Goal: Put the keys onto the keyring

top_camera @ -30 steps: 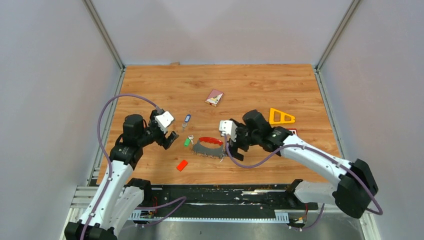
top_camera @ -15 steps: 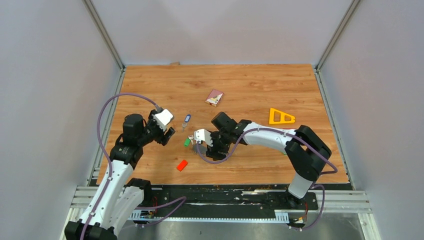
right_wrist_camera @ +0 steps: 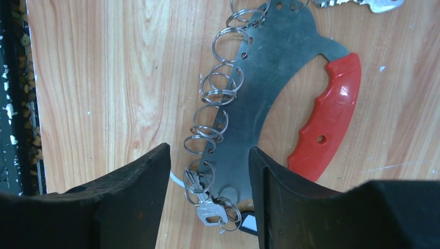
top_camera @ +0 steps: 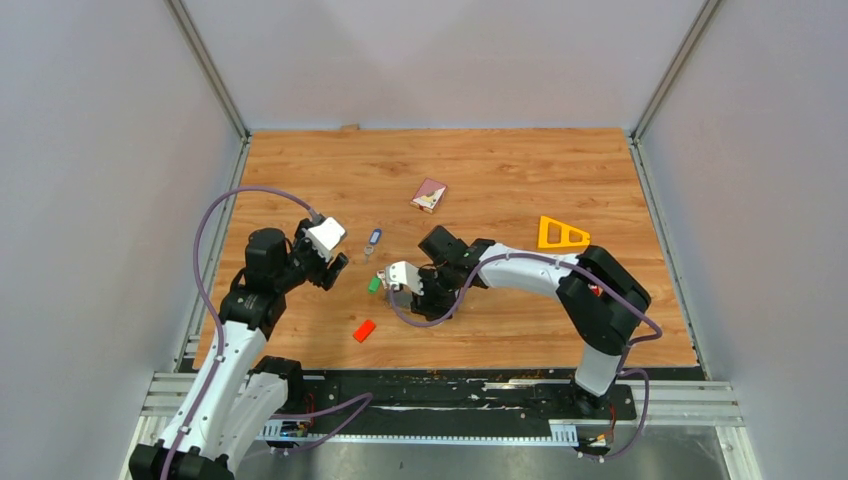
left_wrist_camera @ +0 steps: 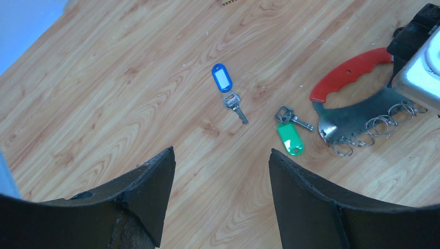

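The keyring point(right_wrist_camera: 270, 78) lies flat on the table: a dark grey plate with a red curved handle point(right_wrist_camera: 327, 122) and several wire rings along one edge. A silver key point(right_wrist_camera: 209, 211) with a black tag point(right_wrist_camera: 250, 222) hangs on the rings at its near end. My right gripper point(right_wrist_camera: 209, 155) hovers over that end, jaws apart on either side of it. The green-tagged key point(left_wrist_camera: 289, 139) lies loose just left of the keyring point(left_wrist_camera: 358, 116). The blue-tagged key point(left_wrist_camera: 222, 78) lies farther off. My left gripper point(left_wrist_camera: 221, 155) is open above bare wood, short of both loose keys.
A small orange-red block point(top_camera: 364, 330) lies near the front. A yellow triangle point(top_camera: 562, 234) sits at the right and a small card point(top_camera: 429, 195) farther back. Grey walls close in the wooden table point(top_camera: 500, 160) on three sides.
My right arm has swung left over the keyring, hiding it from above, and its jaws have narrowed. The left gripper's jaws have narrowed a little; that arm has barely moved.
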Robot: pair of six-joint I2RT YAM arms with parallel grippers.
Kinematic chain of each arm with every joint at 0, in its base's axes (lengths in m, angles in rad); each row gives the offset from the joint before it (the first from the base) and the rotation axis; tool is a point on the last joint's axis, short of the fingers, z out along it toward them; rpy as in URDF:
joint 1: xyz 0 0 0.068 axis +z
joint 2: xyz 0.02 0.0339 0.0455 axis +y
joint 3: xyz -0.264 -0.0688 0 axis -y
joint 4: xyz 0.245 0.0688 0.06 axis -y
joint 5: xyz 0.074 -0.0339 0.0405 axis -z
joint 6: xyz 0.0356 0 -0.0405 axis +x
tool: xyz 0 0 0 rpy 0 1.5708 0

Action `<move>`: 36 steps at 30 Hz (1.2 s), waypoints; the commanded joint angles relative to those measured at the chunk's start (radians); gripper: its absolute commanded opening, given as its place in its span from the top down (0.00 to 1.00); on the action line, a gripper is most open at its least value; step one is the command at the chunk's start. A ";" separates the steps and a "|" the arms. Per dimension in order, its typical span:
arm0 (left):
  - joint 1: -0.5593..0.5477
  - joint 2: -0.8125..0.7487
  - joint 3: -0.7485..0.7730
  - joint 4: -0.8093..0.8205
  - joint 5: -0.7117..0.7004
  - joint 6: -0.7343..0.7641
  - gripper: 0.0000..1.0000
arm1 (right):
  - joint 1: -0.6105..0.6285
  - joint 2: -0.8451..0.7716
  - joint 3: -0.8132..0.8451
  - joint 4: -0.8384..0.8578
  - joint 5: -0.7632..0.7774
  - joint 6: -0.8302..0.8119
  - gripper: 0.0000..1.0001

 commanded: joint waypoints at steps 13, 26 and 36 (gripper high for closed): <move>0.004 -0.017 -0.010 0.036 0.005 -0.007 0.26 | 0.040 0.052 0.078 -0.038 0.002 -0.042 0.73; 0.005 0.013 -0.008 0.053 0.111 0.031 0.27 | -0.023 -0.107 0.069 -0.088 0.013 -0.028 1.00; 0.005 0.053 -0.021 0.097 0.098 0.031 0.26 | -0.036 -0.017 0.150 0.086 0.189 0.177 0.70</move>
